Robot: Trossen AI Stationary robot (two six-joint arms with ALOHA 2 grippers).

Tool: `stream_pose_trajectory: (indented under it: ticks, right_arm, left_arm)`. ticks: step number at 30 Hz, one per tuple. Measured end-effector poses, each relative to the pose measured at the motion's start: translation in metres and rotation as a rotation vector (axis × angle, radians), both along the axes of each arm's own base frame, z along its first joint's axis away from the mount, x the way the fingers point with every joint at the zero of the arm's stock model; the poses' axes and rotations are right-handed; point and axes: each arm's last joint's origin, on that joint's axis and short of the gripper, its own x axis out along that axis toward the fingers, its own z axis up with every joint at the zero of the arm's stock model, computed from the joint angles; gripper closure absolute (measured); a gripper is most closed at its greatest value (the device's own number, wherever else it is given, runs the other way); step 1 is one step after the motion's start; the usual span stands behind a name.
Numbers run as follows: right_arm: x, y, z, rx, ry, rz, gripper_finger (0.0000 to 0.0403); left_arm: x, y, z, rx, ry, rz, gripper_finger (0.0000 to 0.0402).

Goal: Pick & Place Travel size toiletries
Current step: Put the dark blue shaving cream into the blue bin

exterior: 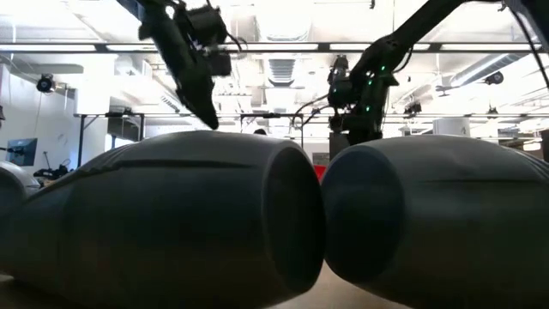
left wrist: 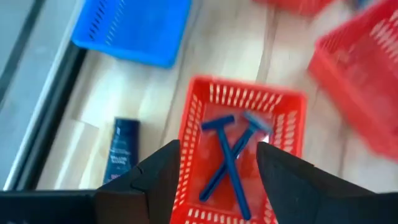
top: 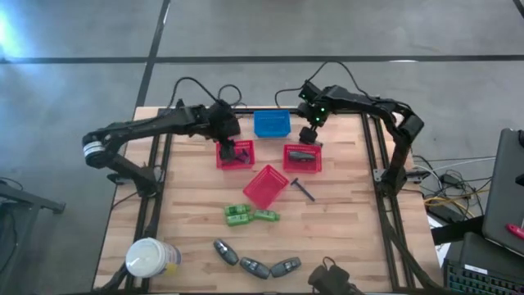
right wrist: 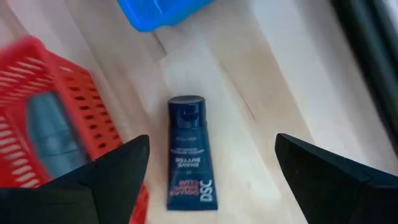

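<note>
**A:** Where do I stand?

**B:** Your left gripper [left wrist: 217, 149] hangs over the left red basket [left wrist: 194, 134] with its fingers spread and nothing in them. Two blue razors [left wrist: 231, 160] lie crossed inside. Your right gripper [right wrist: 212, 140] is spread wide and also empty. It sits above a dark shave tube [right wrist: 189, 163] lying flat on the wood, just beside the right red basket [right wrist: 93, 115], which has a grey bottle [right wrist: 48, 134] in it.

**A:** So the tube is the pick?

**B:** I'd judge so. The tube's long axis already runs between your fingers, so come straight down and close across its narrow width at mid-body. It's flat and low, so your tips need to nearly touch the table. Keep clear of the basket wall.

**A:** What's left?

**B:** There's another dark tube [left wrist: 120, 151] beside the left basket. Nearer the front are three green bottles [top: 250, 215], a dark blue razor and three grey bottles [top: 255, 267].

**A:** And the surroundings?

**B:** The table [top: 188, 205] is pale butcher-block. It also holds a blue basket [top: 272, 124], a tipped red basket [top: 265, 186] and a white-topped container [top: 150, 258]. The floor is grey concrete, cables trail to the right, and ceiling lights hang beyond.
</note>
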Motion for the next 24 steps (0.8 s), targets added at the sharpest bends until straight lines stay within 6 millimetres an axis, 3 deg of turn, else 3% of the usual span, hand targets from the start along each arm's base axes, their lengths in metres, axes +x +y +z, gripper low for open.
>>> stream_pose_trajectory:
  ticks: [4, 11, 18, 24]
  right_arm:
    - [0.006, -0.003, -0.016, 0.005, 0.01, 0.044, 0.0081]
    - [0.008, -0.002, -0.016, -0.033, -0.012, 0.09, 0.0088]
    - [0.013, 0.006, -0.031, -0.085, 0.071, 0.212, 0.0064]
    - [0.016, 0.0, -0.032, -0.106, 0.07, 0.14, 0.0049]
  left_arm:
    - [-0.008, -0.004, 0.015, 0.011, -0.074, 0.032, 0.0188]
    - [-0.016, -0.007, 0.024, 0.03, -0.11, 0.057, 0.0188]
    - [-0.015, -0.006, 0.019, 0.058, -0.105, 0.054, 0.0188]
    - [-0.016, -0.007, 0.01, 0.06, -0.09, 0.042, 0.0188]
